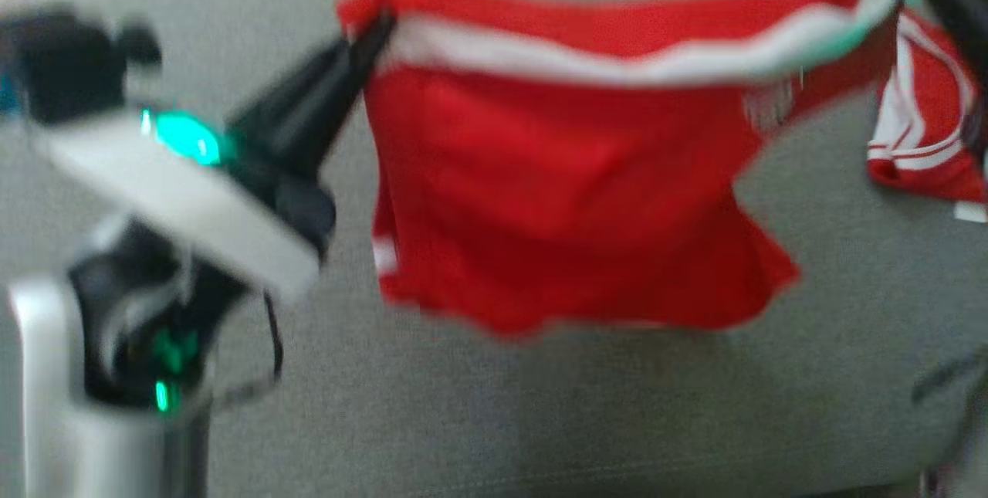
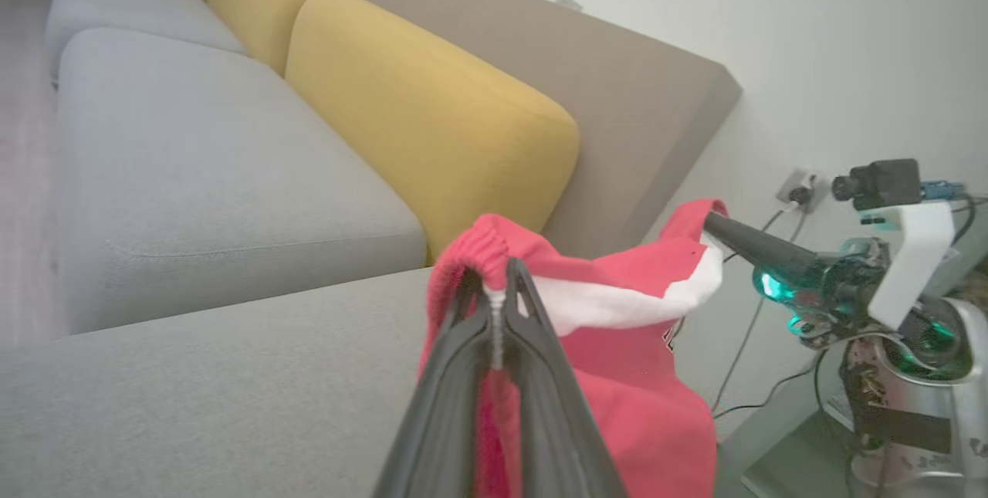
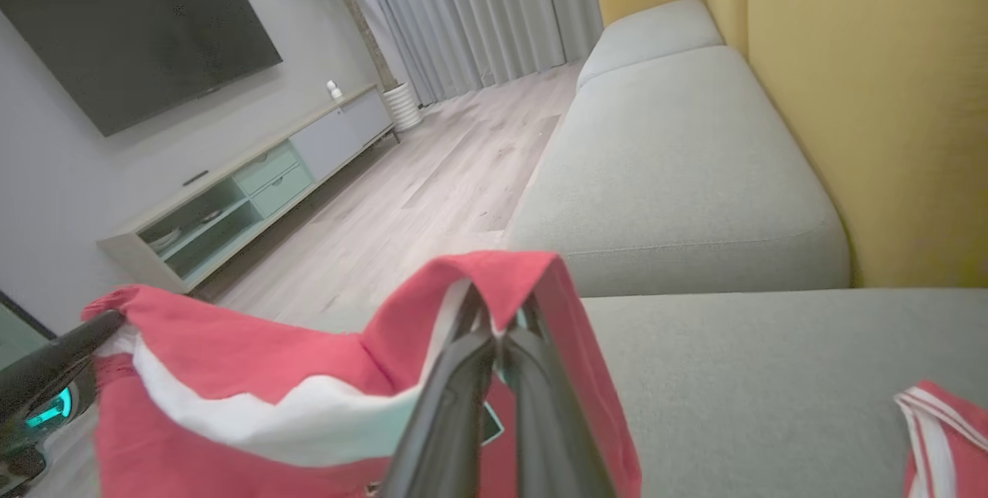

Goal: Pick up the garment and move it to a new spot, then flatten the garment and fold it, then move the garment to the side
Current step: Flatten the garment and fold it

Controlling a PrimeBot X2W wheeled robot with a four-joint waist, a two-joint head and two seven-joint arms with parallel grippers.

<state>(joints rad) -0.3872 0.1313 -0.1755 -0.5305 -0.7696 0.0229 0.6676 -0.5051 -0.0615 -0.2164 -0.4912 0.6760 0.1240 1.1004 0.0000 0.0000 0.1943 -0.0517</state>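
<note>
One grey sofa (image 1: 540, 421) is spread beneath the whole head view, and its yellow back cushions (image 2: 432, 112) are seen across the upper middle of the left wrist view. A dark television (image 3: 131, 27) is mounted on the wall in the upper left of the right wrist view. A low cabinet (image 3: 255, 181) is set beneath it on the pale wooden floor (image 3: 432, 189), and grey curtains (image 3: 478, 11) are hung at the top centre.

The garment (image 1: 556, 197), red with a white side stripe, is held up above the seat in the centre of the head view. It is stretched along the stripe from the upper left to the upper right, and its lower part is seen hanging loose. A second red piece (image 1: 926, 120) with white stripes is laid on the seat at the right edge of that frame.

The left gripper (image 2: 494, 282) is clenched on one end of the stripe at the bottom centre of the left wrist view, with bunched cloth pinched between its closed fingers. The right gripper (image 3: 500, 324) is clenched on the other end at the bottom centre of the right wrist view, where red cloth is draped over its fingertips. The head view is blurred, so finer detail cannot be told there.
</note>
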